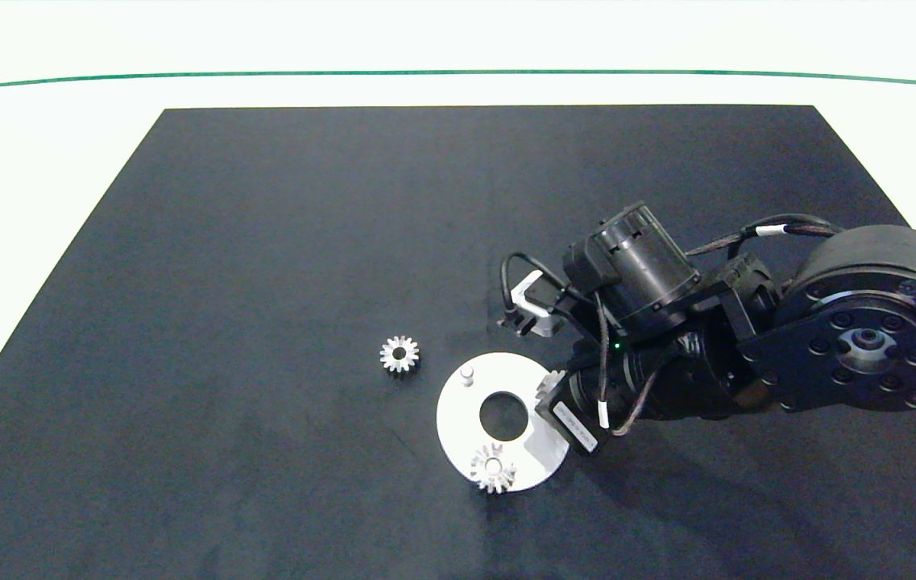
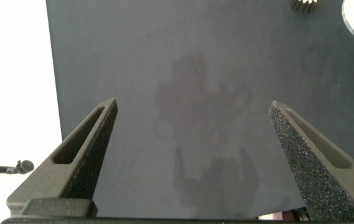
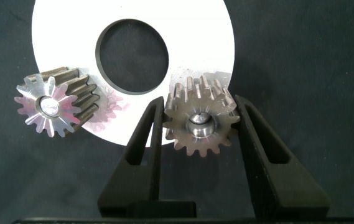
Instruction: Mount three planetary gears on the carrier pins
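Grey fingers (image 3: pixel 155 134) flank rim gear (image 3: pixel 200 122).

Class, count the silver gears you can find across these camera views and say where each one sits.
3. One gear lies loose on the black mat, left of the white disc. One sits on the disc's near pin. One is between the right pincer fingers, over a pin.

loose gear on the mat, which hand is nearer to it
Right. The right hand is at the disc, beside the loose gear, and has its fingers around another gear on a pin. The left hand is out of the head view, with only the gear's edge showing far ahead.
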